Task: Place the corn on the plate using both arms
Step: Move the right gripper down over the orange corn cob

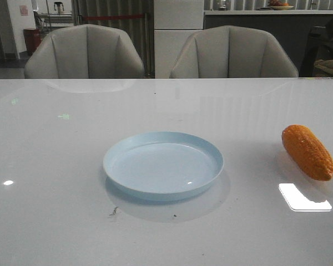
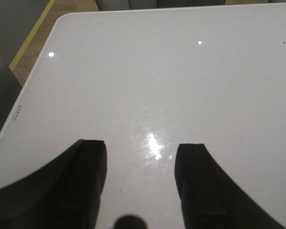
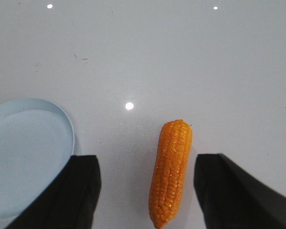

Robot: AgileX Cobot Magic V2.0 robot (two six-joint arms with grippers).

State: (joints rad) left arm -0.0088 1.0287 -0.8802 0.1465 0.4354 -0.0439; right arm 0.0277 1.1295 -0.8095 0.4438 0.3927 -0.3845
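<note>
The orange corn [image 1: 308,151] lies on the white table at the right, clear of the plate. The pale blue plate [image 1: 116,158] sits in the middle of the table and holds nothing. Neither arm shows in the front view. In the right wrist view my right gripper [image 3: 147,164] is open above the table, with the corn [image 3: 170,171] lying lengthwise between its fingers, nearer one finger, not gripped. The plate's edge [image 3: 69,126] shows beside the other finger. In the left wrist view my left gripper [image 2: 140,152] is open and empty over bare table.
Two grey chairs [image 1: 86,52] stand behind the table's far edge. In the left wrist view a rounded table corner [image 2: 62,21] and side edge show, with floor and a yellow line beyond. Bright light reflections lie on the table [image 1: 304,198].
</note>
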